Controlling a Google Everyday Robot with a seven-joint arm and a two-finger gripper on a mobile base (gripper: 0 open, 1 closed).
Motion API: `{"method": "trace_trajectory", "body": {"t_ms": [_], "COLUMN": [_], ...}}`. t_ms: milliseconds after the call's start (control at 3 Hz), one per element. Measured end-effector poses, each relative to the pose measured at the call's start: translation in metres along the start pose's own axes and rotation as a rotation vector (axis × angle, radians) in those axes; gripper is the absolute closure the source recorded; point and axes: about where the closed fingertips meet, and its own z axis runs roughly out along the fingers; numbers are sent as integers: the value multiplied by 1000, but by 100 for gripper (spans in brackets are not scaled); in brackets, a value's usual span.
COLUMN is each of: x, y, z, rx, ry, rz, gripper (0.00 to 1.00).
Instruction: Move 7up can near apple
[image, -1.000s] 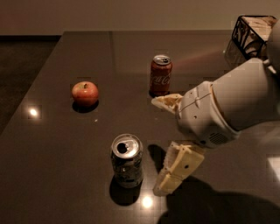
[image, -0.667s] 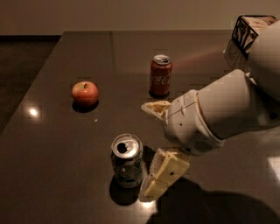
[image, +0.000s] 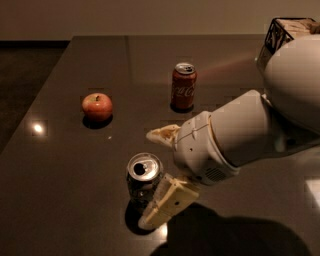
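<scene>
camera view | gripper (image: 148, 178) low over the table (image: 65, 200); fingers spread wide, one behind the 7up can (image: 143, 169), one overlapping its right front; contact unclear | 7up can upright, well apart from the apple (image: 97, 106) at far left | red Coca-Cola can (image: 183, 86) upright behind

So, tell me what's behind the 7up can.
Directly behind the 7up can is the far finger of the open gripper; farther back stands the Coca-Cola can, the apple back-left. The near finger hides the can's lower right side.
</scene>
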Motion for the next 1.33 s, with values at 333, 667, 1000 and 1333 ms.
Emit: {"method": "trace_trajectory", "body": {"t_ms": [333,667,1000,1333], "x": [-11,-17,-23,-41], "y": [4,-5,-24,-60], "z": [7,8,2,0], "rx": [-25,-33,-9,47], "ry": [-26,-41,-33,-42], "rz": [2,31,72,104], "gripper": [38,69,92,100]}}
